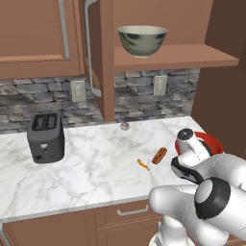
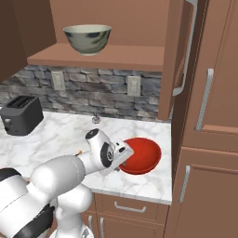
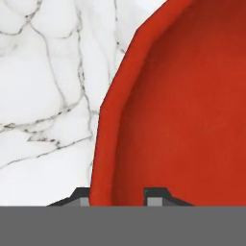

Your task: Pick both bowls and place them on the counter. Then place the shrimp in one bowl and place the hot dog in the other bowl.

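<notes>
Two dark fingertips (image 3: 84,196) straddle the rim of the red bowl (image 3: 192,105), one outside over the marble and one inside the basin; the gap between them is narrow, and whether they pinch the rim or stand just off it I cannot tell. That bowl sits on the counter (image 1: 91,168), directly under the gripper (image 2: 124,160). Left of the fingers lie the hot dog (image 1: 159,154) and, just beside it, the shrimp (image 1: 143,165). Well above the fingers, on a wooden shelf (image 1: 192,56), stands the grey-beige bowl (image 1: 142,40). Far to their left is a toaster (image 1: 45,137).
</notes>
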{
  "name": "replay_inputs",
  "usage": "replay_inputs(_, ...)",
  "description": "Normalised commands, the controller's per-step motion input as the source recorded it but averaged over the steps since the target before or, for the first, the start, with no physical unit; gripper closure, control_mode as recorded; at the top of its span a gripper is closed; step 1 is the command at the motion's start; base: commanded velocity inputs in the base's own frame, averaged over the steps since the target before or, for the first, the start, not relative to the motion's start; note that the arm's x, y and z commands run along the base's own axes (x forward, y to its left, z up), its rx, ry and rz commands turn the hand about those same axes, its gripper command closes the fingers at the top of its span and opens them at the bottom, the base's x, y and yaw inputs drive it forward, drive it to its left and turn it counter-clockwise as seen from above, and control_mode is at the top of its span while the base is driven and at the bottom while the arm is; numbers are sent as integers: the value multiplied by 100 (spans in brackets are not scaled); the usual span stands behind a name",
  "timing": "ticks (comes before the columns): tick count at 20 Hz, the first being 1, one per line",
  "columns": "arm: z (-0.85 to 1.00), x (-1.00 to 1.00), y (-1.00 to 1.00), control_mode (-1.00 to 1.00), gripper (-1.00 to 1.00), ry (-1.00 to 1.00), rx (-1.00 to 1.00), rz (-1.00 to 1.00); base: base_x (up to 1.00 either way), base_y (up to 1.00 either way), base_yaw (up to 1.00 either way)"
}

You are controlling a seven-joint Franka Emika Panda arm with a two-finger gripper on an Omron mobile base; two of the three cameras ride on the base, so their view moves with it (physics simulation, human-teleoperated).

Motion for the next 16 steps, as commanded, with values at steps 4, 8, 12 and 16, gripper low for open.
replay_inputs(4, 7, -6, 6, -100, -100, 0, 0, 3, 0, 0, 0)
replay_inputs(8, 50, -25, 16, -100, -100, -3, 0, 0, 0, 0, 0)
replay_inputs(12, 70, -17, 39, -100, -100, -4, 0, 0, 0, 0, 0)
replay_inputs(16, 59, -20, 41, -100, -100, -10, 3, -4, 0, 0, 0)
